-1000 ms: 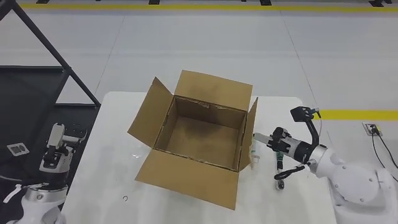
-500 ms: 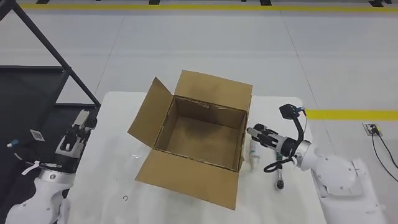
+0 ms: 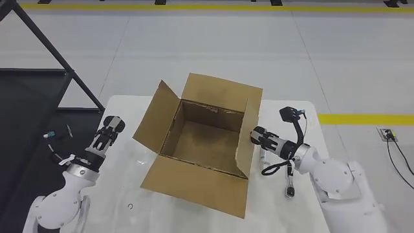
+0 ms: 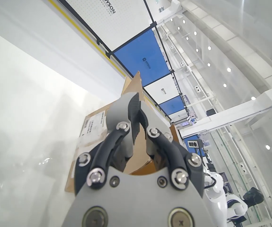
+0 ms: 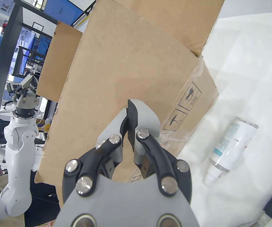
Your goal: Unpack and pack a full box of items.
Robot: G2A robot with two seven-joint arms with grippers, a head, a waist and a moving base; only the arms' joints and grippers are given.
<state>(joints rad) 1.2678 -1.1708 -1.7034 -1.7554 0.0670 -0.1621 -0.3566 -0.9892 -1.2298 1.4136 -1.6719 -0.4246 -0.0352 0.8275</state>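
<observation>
The right gripper [image 5: 131,109] [image 3: 254,134] is closed, pads together with nothing between them. It sits at the outer face of the box's right flap [image 3: 244,144]; whether it touches the flap I cannot tell. Just beside it a white bottle [image 5: 233,147] lies on its side on the desk [image 3: 116,188], close to the box wall. A thin dark item [image 3: 290,188] lies a little further out, too small to identify. The left gripper [image 4: 138,111] [image 3: 113,124] is also closed and holds nothing, over the desk's left part, apart from the box. The box [image 3: 207,145] stands open mid-desk, showing a bare cardboard floor. Its near flap [image 3: 194,191] is folded down, its left flap [image 3: 152,120] spread outward, and its far flap [image 3: 223,94] leaning outward.
</observation>
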